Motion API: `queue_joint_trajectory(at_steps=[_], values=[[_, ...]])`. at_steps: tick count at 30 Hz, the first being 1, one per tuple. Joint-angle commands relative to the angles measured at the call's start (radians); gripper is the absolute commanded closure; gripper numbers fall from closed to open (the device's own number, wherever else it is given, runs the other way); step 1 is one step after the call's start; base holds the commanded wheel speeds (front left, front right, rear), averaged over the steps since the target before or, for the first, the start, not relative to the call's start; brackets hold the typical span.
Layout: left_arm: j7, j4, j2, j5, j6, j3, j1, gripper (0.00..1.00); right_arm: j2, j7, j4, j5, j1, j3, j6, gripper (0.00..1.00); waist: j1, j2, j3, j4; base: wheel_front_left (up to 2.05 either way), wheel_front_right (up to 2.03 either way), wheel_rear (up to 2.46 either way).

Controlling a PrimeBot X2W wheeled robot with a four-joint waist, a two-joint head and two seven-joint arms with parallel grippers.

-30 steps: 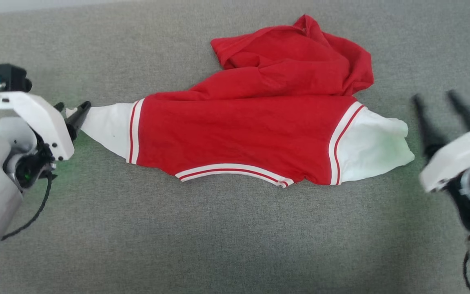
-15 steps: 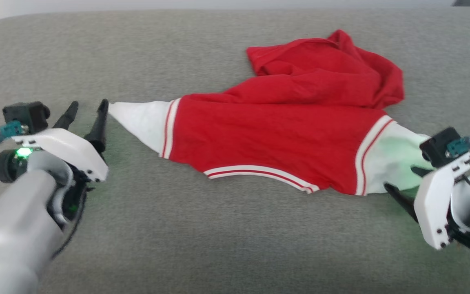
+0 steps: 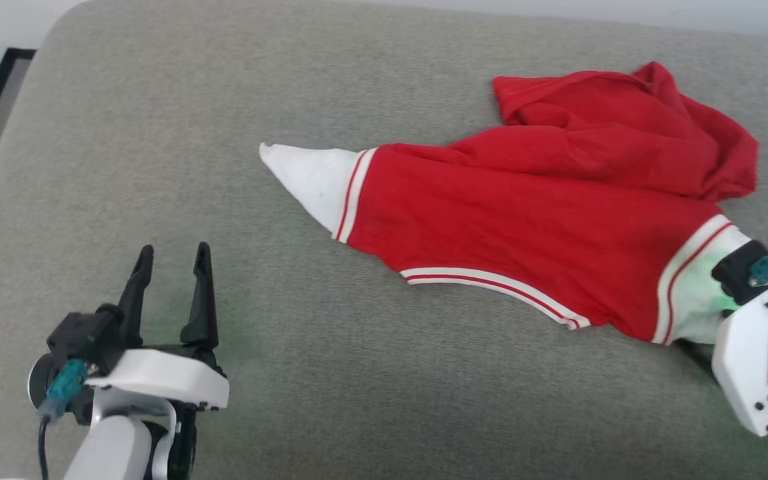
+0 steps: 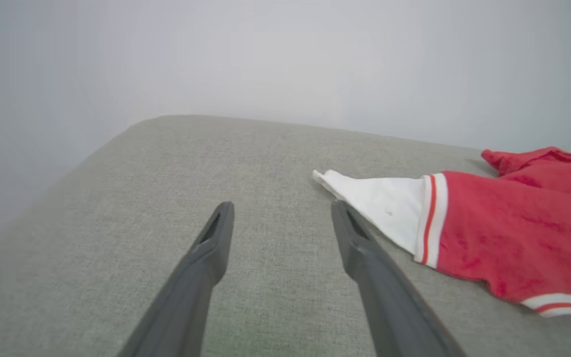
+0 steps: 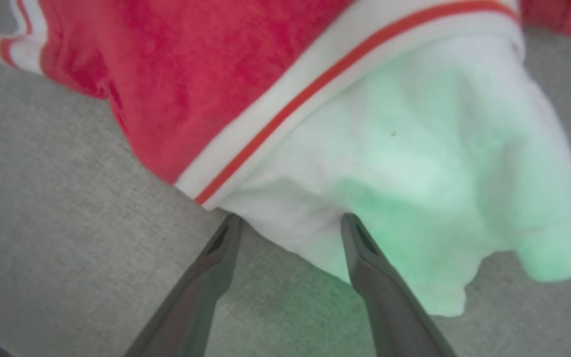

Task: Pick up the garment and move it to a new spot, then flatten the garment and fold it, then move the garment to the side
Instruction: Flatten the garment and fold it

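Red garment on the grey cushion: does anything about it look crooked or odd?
Yes. The soft bright-red cloth garment with white sleeve ends lies unevenly: its far right part is bunched in rumpled folds, and its left white sleeve end is drawn into a point.

This looks like a plain indoor room, more home than workshop: I work over a wide padded cushion (image 3: 157, 133) covered in grey woven cloth, soft and rounded at its corner, with the garment (image 3: 524, 213) lying on it. Behind it stands a bare pale wall (image 4: 265, 49); the exact room I cannot tell.
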State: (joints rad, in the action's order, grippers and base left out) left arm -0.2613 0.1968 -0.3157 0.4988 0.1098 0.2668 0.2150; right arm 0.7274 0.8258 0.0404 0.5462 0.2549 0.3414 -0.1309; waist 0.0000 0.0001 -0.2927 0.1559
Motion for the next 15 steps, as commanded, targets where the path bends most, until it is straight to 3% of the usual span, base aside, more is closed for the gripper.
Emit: queue_joint_trajectory(at_steps=[1,8,12,13,14,15], values=[[-0.005,-0.030,0.026,-0.041,-0.018,-0.035,-0.024,0.00,0.008,0.000,-0.007,-0.009,-0.006,-0.011,0.000,0.00,0.0000,-0.0001,-0.008,0.021,0.00,0.00,0.00],[-0.005,-0.073,0.142,-0.183,-0.111,-0.148,-0.079,0.00,0.036,0.024,-0.095,-0.046,-0.035,-0.027,0.003,0.00,0.0000,-0.0001,-0.045,0.060,0.00,0.00,0.00],[-0.005,-0.074,0.183,-0.227,-0.157,-0.194,-0.069,0.00,0.021,0.017,-0.155,-0.069,-0.045,-0.006,0.005,0.00,0.0000,-0.0001,-0.074,0.066,0.00,0.00,0.00],[-0.005,-0.074,0.192,-0.236,-0.167,-0.203,-0.064,0.00,0.014,0.011,-0.169,-0.071,-0.045,-0.001,0.005,0.09,0.0000,-0.0001,-0.080,0.067,0.00,0.00,0.00],[-0.005,-0.075,0.200,-0.244,-0.175,-0.212,-0.061,0.00,0.005,0.000,-0.179,-0.075,-0.041,0.003,0.005,0.37,0.0000,-0.0001,-0.086,0.067,0.00,0.00,0.00],[-0.005,-0.077,0.207,-0.247,-0.183,-0.222,-0.057,0.00,-0.006,-0.010,-0.192,-0.079,-0.034,0.000,0.007,0.74,0.0000,-0.0001,-0.090,0.066,0.00,0.00,0.00]])
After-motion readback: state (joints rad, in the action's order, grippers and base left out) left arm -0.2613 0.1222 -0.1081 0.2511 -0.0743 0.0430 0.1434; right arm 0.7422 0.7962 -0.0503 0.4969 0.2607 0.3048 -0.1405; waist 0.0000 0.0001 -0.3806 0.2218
